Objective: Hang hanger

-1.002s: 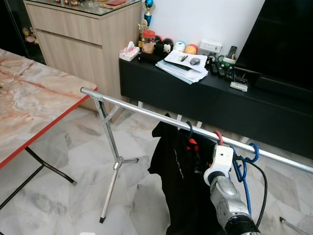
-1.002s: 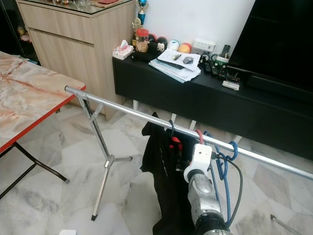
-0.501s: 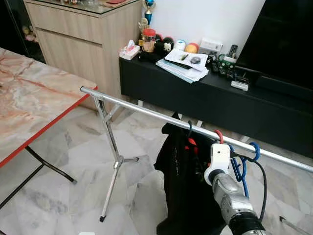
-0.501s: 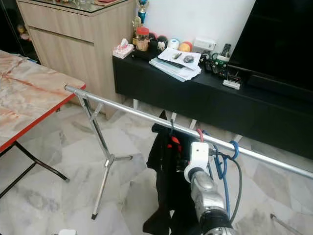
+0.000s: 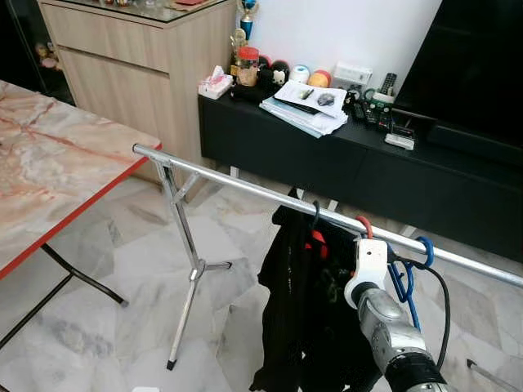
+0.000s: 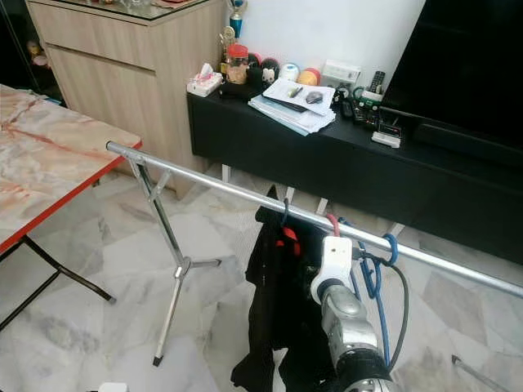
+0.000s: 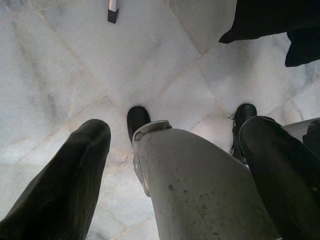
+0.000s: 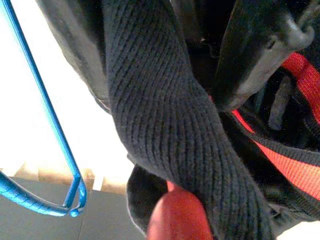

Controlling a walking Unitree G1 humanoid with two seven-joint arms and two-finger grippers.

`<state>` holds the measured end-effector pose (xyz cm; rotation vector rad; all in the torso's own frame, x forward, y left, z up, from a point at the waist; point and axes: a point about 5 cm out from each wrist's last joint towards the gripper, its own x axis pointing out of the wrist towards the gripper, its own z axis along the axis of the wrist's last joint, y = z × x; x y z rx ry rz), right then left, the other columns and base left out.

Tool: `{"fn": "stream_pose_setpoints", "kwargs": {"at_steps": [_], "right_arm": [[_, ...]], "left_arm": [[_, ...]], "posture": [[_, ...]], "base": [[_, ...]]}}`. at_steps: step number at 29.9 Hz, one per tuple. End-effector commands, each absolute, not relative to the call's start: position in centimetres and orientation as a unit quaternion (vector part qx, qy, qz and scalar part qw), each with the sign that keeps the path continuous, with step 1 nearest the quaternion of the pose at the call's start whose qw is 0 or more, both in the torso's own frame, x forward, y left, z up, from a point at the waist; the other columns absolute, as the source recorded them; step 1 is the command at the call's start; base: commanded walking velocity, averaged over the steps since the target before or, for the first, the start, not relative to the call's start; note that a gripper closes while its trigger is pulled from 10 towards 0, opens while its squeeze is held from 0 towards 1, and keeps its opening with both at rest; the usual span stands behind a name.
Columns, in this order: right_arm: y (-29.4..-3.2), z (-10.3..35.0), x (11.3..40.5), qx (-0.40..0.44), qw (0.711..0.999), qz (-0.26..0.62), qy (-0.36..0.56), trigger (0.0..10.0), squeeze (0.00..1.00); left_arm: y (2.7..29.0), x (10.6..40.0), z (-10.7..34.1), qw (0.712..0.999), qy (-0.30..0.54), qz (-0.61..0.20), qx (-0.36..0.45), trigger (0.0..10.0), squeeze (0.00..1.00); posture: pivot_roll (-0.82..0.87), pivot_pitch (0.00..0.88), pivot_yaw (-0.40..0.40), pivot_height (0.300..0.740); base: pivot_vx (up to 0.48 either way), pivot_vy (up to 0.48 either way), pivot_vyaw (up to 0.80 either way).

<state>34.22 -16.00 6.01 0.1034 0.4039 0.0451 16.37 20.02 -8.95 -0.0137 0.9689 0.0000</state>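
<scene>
A silver rail (image 5: 237,183) of a clothes rack runs across the room. A black garment (image 5: 298,302) hangs from it on a hanger with a dark hook (image 5: 315,214) over the rail. Beside it hang a red hanger (image 5: 364,224) and a blue hanger (image 5: 406,282). My right arm (image 5: 368,265) reaches up just under the rail, its gripper (image 8: 165,75) pressed into the black knit fabric (image 8: 165,130), with red hanger parts (image 8: 280,165) and the blue hanger (image 8: 45,115) close by. My left gripper (image 7: 175,127) hangs open over the floor by my leg.
A marble-topped table with a red edge (image 5: 49,188) stands at the left. The rack's folding leg (image 5: 192,269) stands on the marble floor. Behind the rail are a black console (image 5: 343,155) covered with clutter, a wooden cabinet (image 5: 139,65) and a TV (image 5: 482,65).
The black garment has swung a little under the rail, its upper left edge moving right and its lower end left. My right arm has barely moved.
</scene>
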Motion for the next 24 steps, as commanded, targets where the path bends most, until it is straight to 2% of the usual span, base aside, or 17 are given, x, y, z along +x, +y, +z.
{"fn": "stream_pose_setpoints", "kwargs": {"at_steps": [1, 20, 24], "right_arm": [[-15.94, 6.18, 34.27, 0.057, 0.978, 0.023, 0.200, 0.0, 0.00], [-15.55, 6.10, 34.24, 0.060, 0.977, 0.023, 0.203, 0.0, 0.00], [-16.02, 6.54, 34.36, 0.068, 0.980, -0.014, 0.185, 0.0, 0.00]], "left_arm": [[19.41, 15.21, -9.55, 0.874, 0.486, -0.008, -0.007, 10.0, 0.00], [20.02, 14.34, -9.75, 0.871, 0.492, -0.006, -0.004, 10.0, 0.00], [19.80, 14.51, -9.73, 0.871, 0.491, -0.008, -0.004, 10.0, 0.00]], "posture": [[0.05, 0.099, -0.091, 0.740], [0.06, 0.103, -0.091, 0.740], [0.05, 0.102, -0.092, 0.740]], "base": [[0.000, 0.000, 0.00], [0.000, 0.000, 0.00], [0.000, 0.000, 0.00]]}}
